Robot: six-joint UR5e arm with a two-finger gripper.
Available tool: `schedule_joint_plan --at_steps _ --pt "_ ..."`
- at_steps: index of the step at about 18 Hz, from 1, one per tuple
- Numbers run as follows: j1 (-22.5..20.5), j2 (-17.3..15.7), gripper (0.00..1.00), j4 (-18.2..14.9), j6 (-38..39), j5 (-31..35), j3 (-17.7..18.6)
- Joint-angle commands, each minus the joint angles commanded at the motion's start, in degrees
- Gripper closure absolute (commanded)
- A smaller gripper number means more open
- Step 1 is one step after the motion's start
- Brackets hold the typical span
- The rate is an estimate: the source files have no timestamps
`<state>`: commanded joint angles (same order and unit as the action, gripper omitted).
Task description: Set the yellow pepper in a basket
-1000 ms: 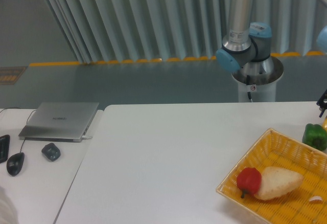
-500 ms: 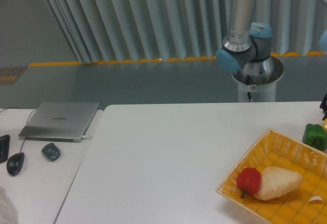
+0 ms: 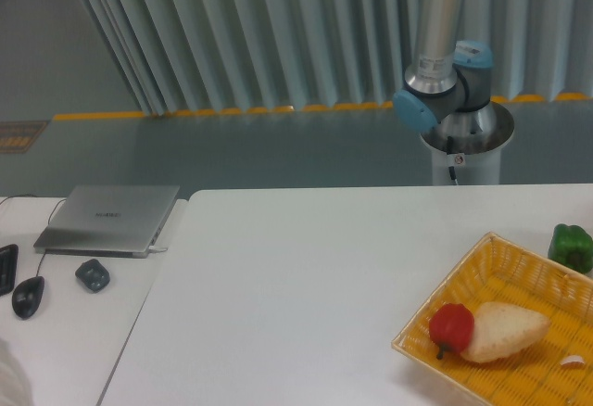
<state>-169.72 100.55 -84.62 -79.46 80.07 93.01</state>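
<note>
while the hand lies outside the frame, its state cannot be told. on the surface (image 3: 306,285), the basket (image 3: 519,272) holds a red pepper (image 3: 451,327); a green pepper (image 3: 572,246) sits just beside it.

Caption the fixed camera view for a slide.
Basket holding a red pepper, green pepper beside it.

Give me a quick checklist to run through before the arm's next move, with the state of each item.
1. Gripper in view: not ok, out of frame.
2. Yellow pepper located: cannot tell, none visible.
3. Square yellow woven wicker basket on the white table: ok.
4. Free room in basket: ok, bare weave behind the red pepper and pale bread-like wedge.
5. Green pepper outside basket, beside its far rim: ok.
</note>
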Motion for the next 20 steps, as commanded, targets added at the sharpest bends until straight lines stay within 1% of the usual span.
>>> schedule_joint_plan --at_steps 1,2,4,6,7,8,10,11,13,16,20 --pt "0.26 0.09 0.58 -1.58 0.18 -0.7 -2.37" --pt "0.53 0.09 0.58 -1.77 0.18 -1.57 -3.27" --pt "0.97 0.35 0.58 -1.6 0.27 -3.42 -4.59" --pt "2.28 1.14 0.58 -0.99 2.01 -4.22 -5.82" --pt "3.25 2.36 0.58 0.67 3.51 -4.22 -6.61" --pt "5.17 3.5 0.58 4.69 5.0 -4.22 -6.96" --pt "6.85 5.44 0.58 10.5 6.5 -4.22 -7.14" --pt "7.99 6.93 0.58 14.53 6.77 -4.22 -7.23" --pt "9.4 9.21 0.58 19.03 7.91 -4.22 -7.84" --pt "11.6 11.33 0.58 22.91 9.14 -4.22 -8.9" --pt "15.55 13.44 0.58 27.22 15.54 -4.13 -9.78"
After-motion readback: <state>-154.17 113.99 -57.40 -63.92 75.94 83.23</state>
